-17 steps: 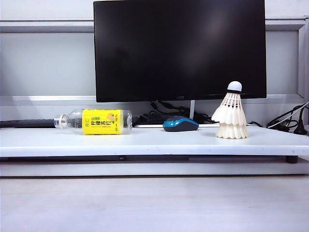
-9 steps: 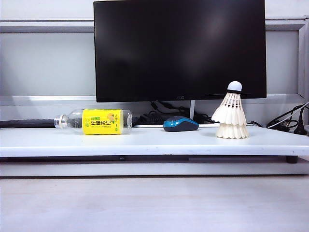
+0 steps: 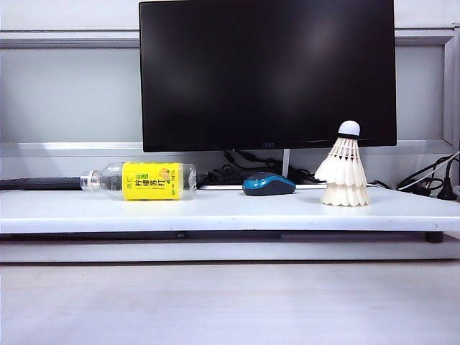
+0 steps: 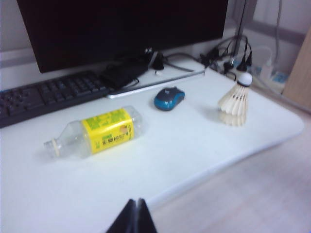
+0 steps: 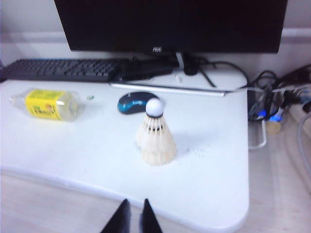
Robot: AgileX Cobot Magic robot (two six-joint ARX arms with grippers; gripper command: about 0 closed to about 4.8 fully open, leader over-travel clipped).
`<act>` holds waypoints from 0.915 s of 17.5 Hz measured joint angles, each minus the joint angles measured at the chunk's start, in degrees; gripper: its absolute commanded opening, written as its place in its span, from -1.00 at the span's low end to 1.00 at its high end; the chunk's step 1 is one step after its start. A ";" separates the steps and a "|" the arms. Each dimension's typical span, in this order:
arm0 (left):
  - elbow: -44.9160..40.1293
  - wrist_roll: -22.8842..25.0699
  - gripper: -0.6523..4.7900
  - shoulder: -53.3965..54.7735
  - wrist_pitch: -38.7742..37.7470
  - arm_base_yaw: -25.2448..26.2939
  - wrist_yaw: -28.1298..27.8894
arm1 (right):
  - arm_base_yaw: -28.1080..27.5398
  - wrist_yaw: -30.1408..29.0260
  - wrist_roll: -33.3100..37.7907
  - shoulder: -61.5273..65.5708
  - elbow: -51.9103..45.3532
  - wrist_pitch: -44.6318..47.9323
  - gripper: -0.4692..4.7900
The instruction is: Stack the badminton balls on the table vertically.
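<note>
A: Shuttlecocks (image 3: 344,171) stand nested, upright, on the worktop's (image 3: 215,210) right side, right of the mouse (image 3: 269,185).
B: Left gripper (image 4: 136,213) has its fingers pressed together; right gripper (image 5: 132,217) shows a narrow gap. Both are near-side, well apart from the stack.

We see the white tabletop board (image 3: 230,208) level from its front; both wrist cameras look down obliquely from nearer, sharing the stacked white feather shuttlecocks (image 4: 235,103).
</note>
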 measured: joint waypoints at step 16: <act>-16.74 -3.82 -0.70 -7.17 16.96 -0.02 3.96 | 0.00 0.04 1.11 0.02 -18.45 17.20 -0.67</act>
